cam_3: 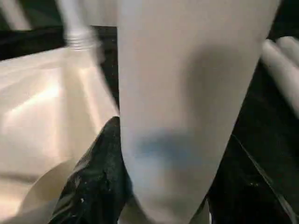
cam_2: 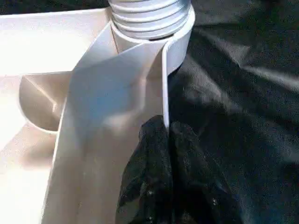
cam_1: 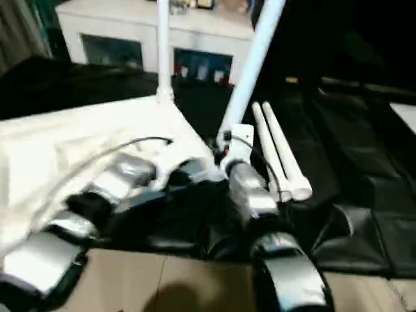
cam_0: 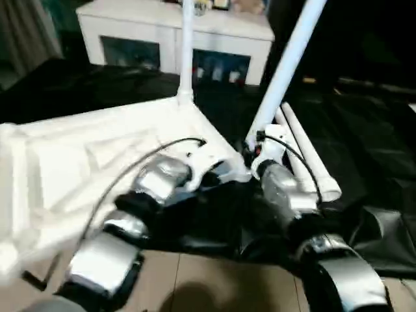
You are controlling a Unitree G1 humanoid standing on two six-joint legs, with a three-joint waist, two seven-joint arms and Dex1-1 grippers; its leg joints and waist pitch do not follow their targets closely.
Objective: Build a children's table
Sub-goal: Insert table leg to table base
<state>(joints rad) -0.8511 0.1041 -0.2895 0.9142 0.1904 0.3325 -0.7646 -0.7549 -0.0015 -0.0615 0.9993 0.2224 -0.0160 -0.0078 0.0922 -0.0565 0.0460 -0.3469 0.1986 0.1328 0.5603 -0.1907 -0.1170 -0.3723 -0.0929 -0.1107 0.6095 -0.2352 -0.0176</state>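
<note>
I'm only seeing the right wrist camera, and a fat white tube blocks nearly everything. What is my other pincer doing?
Observer: The left pincer is pinching the thin side wall of the upside-down table top, close to a corner.
Operator: Is the tube I'm holding straight up?
Observer: No. From the head camera, the held leg leans over to the right, while the far leg stands upright in its own corner.
Operator: Is the bottom of my tube in its hole?
Observer: The left wrist camera shows a ridged end sitting in the corner socket, with several rings showing above the rim, so it does not look all the way in.
</note>
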